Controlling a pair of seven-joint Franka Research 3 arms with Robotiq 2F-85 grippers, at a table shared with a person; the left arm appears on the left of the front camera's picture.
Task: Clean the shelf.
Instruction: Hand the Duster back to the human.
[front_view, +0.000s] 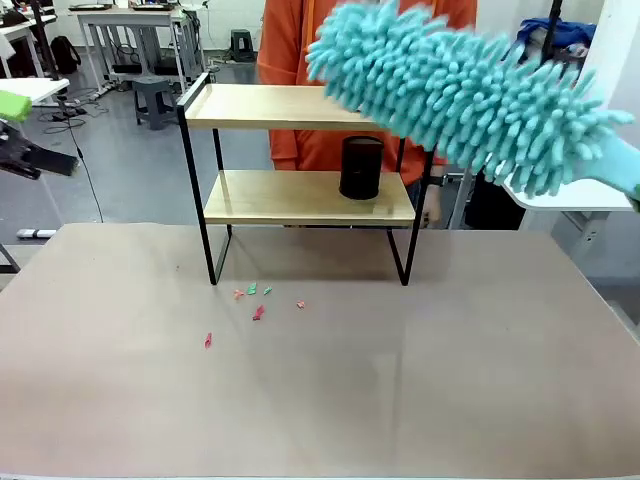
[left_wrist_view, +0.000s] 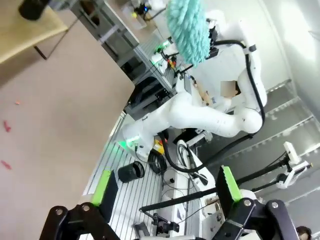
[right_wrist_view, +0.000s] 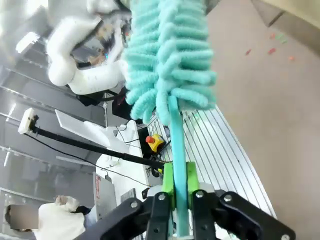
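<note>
Right wrist view shows your right fingers (right_wrist_view: 167, 182) clamped on the handle of the teal duster (right_wrist_view: 170, 60); your left fingers (left_wrist_view: 227, 185) stand apart, empty. In the front view the duster overlaps the upper right corner of the shelf (front_view: 270, 105), which sits at centre top, but does not touch it. Judge the wiping mostly ahead, with the black cup (front_view: 361, 167) on the lower board.

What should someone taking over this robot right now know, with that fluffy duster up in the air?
Right gripper: shut on the duster handle, head in the air, clear of the shelf.
Left gripper: open, empty, far left.
Black cylinder stands on the lower board; small scraps lie on the table in front.
Done: cannot tell. Left: likely dusting both boards.
</note>
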